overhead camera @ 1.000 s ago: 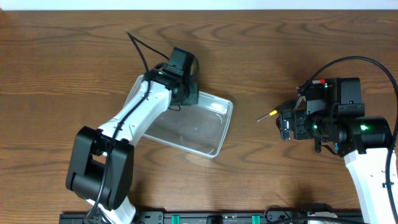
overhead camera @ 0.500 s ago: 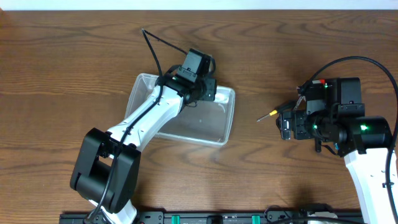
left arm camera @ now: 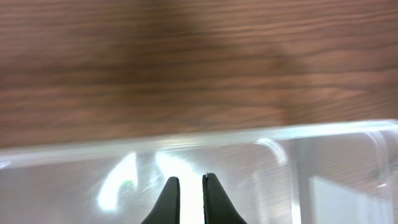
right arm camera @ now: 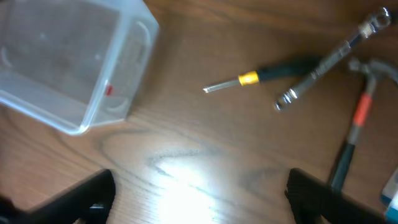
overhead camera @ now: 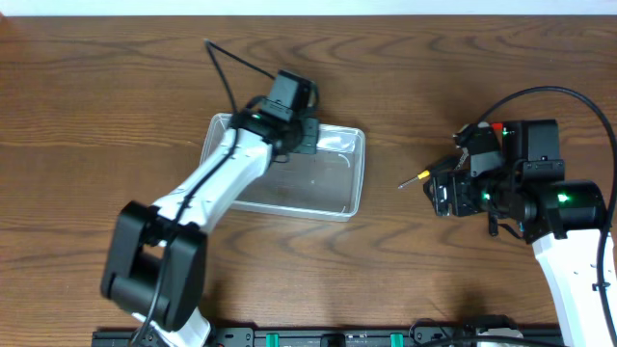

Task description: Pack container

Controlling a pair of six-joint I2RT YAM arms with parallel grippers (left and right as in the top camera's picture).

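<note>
The clear plastic container (overhead camera: 289, 188) lies left of the table's middle, square to the table edges. My left gripper (overhead camera: 307, 138) is at its far rim, near the right corner. In the left wrist view the fingers (left arm camera: 190, 180) are closed over the container's inside, with the rim (left arm camera: 186, 142) just ahead. My right gripper (overhead camera: 443, 193) hovers open and empty over bare wood (right arm camera: 199, 193). A screwdriver (right arm camera: 273, 73) with a black handle and yellow band, a metal wrench (right arm camera: 323, 62) and a hammer (right arm camera: 357, 121) lie ahead of it. The container also shows in the right wrist view (right arm camera: 68, 62).
The screwdriver's tip (overhead camera: 413, 179) shows in the overhead view just left of the right gripper; the other tools are hidden under the right arm. Bare wood lies between the container and the tools. The left arm's cable (overhead camera: 231, 67) loops behind the container.
The container was skewed and has turned until it lies square to the table, moving with my left gripper at its far rim. The right arm has barely moved.
</note>
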